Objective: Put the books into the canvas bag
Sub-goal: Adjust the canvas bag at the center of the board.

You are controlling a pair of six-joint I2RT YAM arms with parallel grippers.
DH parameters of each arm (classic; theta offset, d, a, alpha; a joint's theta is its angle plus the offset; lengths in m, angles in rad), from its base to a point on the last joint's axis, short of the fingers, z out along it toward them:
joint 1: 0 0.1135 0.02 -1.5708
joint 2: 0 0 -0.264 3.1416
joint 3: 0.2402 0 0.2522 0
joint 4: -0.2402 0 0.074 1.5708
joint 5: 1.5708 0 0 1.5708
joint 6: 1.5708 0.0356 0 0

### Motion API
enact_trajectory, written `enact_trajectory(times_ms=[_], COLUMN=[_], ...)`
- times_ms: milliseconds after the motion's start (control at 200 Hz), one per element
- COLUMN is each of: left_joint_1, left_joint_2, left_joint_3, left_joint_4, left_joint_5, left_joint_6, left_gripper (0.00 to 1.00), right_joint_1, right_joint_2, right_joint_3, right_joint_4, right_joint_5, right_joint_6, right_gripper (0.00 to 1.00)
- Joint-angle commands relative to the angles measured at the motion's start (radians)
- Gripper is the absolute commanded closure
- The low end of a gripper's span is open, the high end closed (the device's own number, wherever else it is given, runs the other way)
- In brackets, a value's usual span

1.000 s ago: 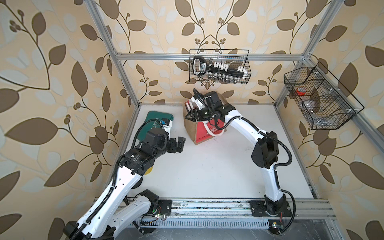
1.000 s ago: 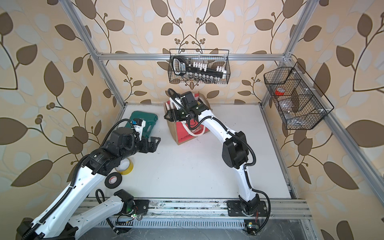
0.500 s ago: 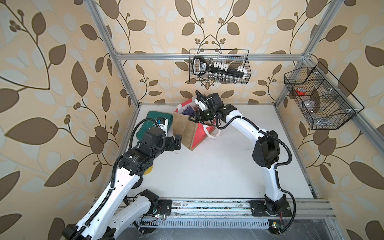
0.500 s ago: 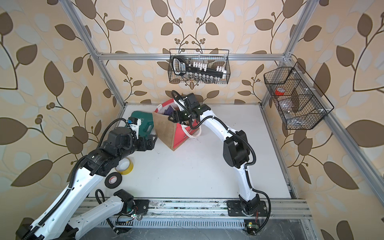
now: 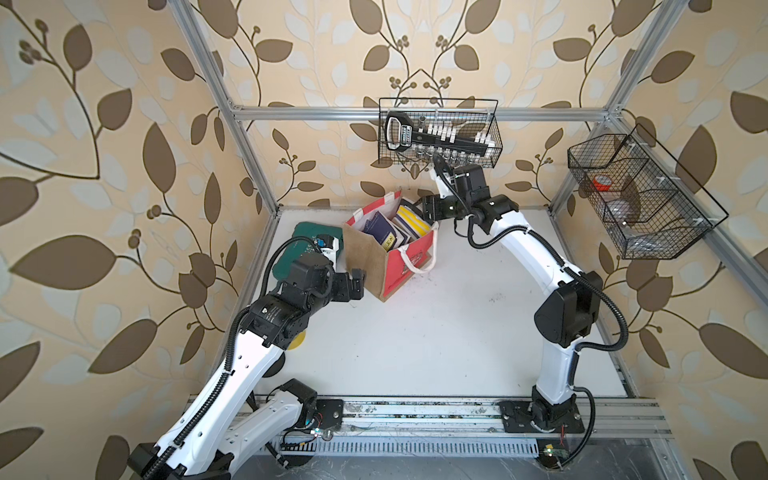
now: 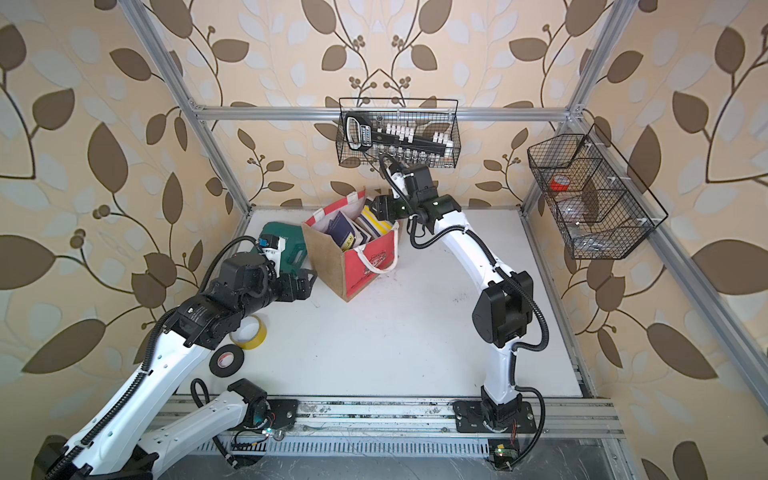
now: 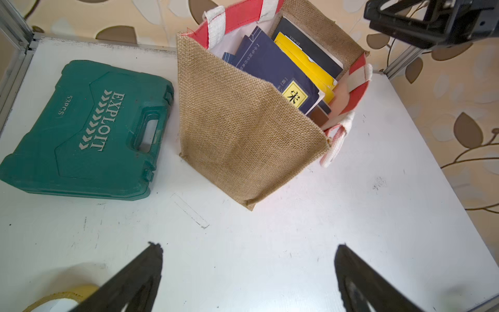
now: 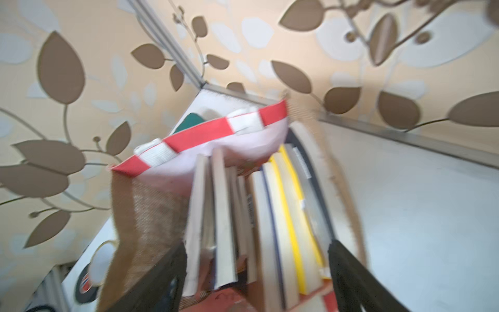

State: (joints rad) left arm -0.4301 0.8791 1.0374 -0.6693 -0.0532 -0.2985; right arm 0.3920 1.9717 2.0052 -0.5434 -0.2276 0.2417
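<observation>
Left wrist view: boxy canvas bag with tan jute sides and red panels (image 7: 243, 129) is standing on the white tabletop (image 7: 297, 229), near a green plastic tool case (image 7: 86, 129). Thin navy, yellow and black paperback books (image 7: 278, 73) are standing inside it. Left gripper (image 7: 247, 247) is hovering near the bag, fingers wide apart. Right gripper (image 8: 258, 245) is hovering over the books, fingers apart.

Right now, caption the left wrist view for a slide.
Books sit in the canvas bag beside a green tool case; the left pincer is open.
</observation>
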Motion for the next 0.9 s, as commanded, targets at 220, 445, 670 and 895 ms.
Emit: enact_trajectory(times_ms=[220,445,670,895], left_joint_1=[0.011,0.011,0.013,0.016], left_joint_2=[-0.004,0.001,0.012,0.014], left_joint_3=[0.003,-0.007,-0.008,-0.014], left_joint_4=[0.034,0.036,0.048,0.056], left_joint_5=[0.027,0.030,0.039,0.056], left_joint_6=[-0.013,-0.010,-0.014,-0.022], left_gripper=[0.01,0.01,0.01,0.01], right_joint_1=[-0.045,-0.045,-0.038,-0.012], right_joint_2=[0.186,0.270,0.241,-0.077], right_joint_3=[0.152,0.221,0.198,-0.074], right_joint_4=[-0.104,-0.121,-0.104,0.137], right_joint_5=[0.043,0.030,0.004,0.018], right_joint_6=[-0.089,-0.111,-0.123,-0.123], right_gripper=[0.37,0.45,1.00,1.00])
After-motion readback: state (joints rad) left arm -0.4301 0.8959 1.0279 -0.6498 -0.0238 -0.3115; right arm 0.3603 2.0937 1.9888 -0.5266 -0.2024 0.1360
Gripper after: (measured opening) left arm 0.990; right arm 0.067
